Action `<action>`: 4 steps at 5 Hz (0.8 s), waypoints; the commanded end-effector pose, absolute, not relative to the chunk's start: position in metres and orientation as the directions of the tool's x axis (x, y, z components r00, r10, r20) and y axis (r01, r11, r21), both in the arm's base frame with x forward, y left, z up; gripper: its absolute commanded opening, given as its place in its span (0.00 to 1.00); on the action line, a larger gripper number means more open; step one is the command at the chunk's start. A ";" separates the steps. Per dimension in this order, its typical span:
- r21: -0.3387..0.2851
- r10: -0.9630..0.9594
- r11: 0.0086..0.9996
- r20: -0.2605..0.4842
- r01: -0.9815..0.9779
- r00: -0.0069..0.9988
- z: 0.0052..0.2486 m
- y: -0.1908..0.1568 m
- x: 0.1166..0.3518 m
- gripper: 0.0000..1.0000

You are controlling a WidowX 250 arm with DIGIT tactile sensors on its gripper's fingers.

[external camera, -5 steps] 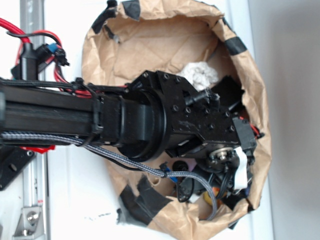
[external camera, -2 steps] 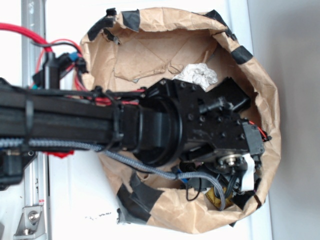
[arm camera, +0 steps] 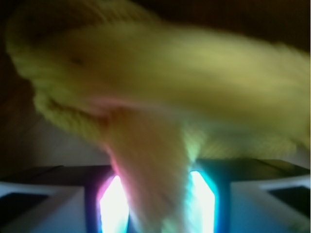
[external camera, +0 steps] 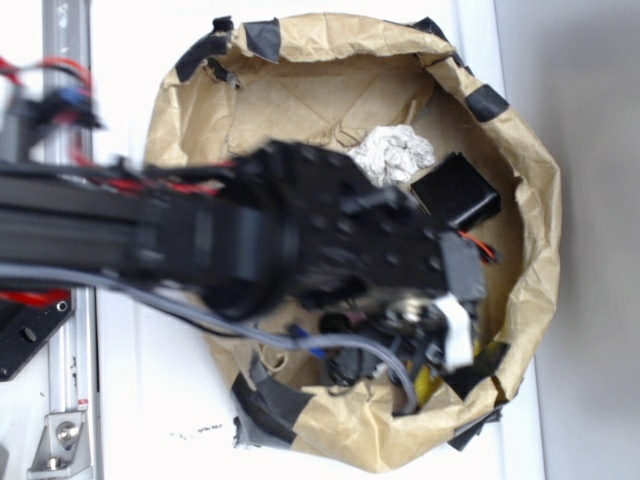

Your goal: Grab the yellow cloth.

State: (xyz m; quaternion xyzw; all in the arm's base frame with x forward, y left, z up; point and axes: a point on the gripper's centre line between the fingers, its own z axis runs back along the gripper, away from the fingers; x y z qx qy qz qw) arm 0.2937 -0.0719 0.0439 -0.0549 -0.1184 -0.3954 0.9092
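Your claw [arm camera: 155, 194] sits at the bottom of the wrist frame, its two pads [arm camera: 111, 204] glowing on either side of a hanging fold of the yellow cloth [arm camera: 160, 97]. The fold runs down between them and fills the gap, so the claw looks narrowed onto the cloth; the picture is heavily smeared, though, so you cannot be sure how firm the pinch is. The rest of the cloth spreads across the upper half of that frame, bunched and fuzzy.

In the exterior view the claw [external camera: 440, 345] is down in the lower right of the brown paper bag [external camera: 330, 50], and only a sliver of yellow [external camera: 424, 382] shows beneath it.

You are, by the look of it, at the grasp itself or just past it. Your next move calls for confirming the hold and then a clean lift clear of the bag's rim, without dragging the paper along.

Counting what shows: one yellow cloth, one crumpled white paper wad [external camera: 393, 154] at upper centre, one black box [external camera: 456, 190] just right of it, one bag, and several strips of black tape [external camera: 262, 40] on its rim.
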 end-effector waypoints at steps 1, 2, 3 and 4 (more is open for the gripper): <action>0.085 -0.467 0.882 0.277 0.463 0.839 0.091 -0.051 0.252 0.00; 0.071 -0.497 0.860 0.350 0.506 0.794 0.112 -0.047 0.251 0.00; 0.066 -0.577 0.802 0.345 0.594 0.740 0.108 -0.054 0.269 1.00; 0.060 -0.617 0.759 0.385 0.648 0.687 0.095 -0.066 0.286 1.00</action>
